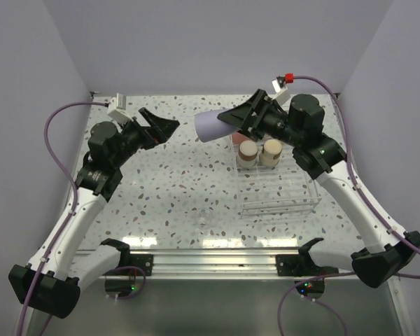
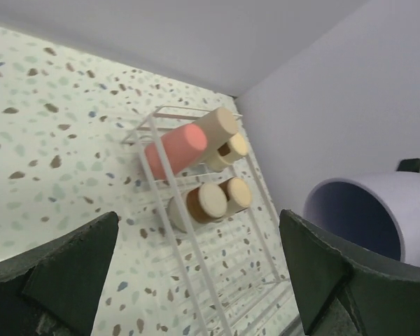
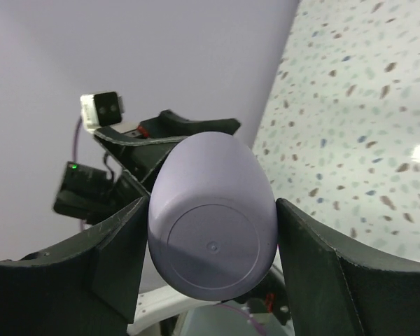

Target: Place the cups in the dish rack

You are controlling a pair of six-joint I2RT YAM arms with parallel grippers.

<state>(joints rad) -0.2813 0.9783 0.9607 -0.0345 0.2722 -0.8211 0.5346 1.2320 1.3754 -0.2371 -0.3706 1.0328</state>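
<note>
Reaching in level from the right, the right gripper [image 1: 231,119] clamps a smooth matte lavender cup [image 1: 210,126] sideways across its body. The cup's open mouth faces the left gripper [image 1: 169,127], whose jaws stand wide and empty just beyond. Beneath the right gripper sits the white wire dish rack [image 1: 280,204], with a pink-red cup [image 2: 176,149] and beige cups [image 2: 213,201] lying inside.

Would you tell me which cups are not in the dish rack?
The lavender cup, held aloft by the right gripper, and the clear cup on the table; the other cups lie inside the dish rack.
</note>
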